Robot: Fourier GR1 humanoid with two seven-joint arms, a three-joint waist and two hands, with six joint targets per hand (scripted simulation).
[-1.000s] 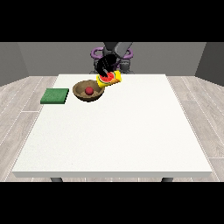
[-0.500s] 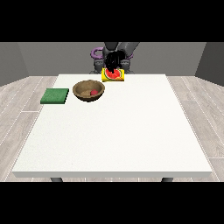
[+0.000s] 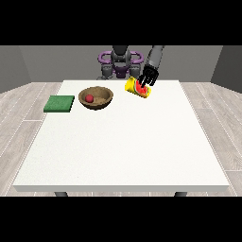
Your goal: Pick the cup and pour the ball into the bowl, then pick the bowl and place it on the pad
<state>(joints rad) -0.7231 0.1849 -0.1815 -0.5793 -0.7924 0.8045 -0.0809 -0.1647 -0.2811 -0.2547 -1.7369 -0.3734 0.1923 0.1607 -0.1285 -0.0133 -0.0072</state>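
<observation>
A yellow cup point(image 3: 137, 88) with a red print lies tilted on its side on the table's far part, right of the bowl. The black hand at the view's right point(image 3: 148, 74) hangs just above it, its fingers spread downward over the cup and not curled round it. The brown wooden bowl point(image 3: 102, 100) stands left of the cup with the red ball point(image 3: 89, 98) inside it. A green pad point(image 3: 59, 103) lies flat to the left of the bowl. No hand shows at the view's left.
The white table point(image 3: 123, 146) stretches wide toward the camera. The robot's torso point(image 3: 120, 61), with purple shoulder rings, stands behind the far edge.
The hand and the cup have moved right, away from the bowl, and the cup is lower. The fingers have spread apart over it. The ball stays in the bowl.
</observation>
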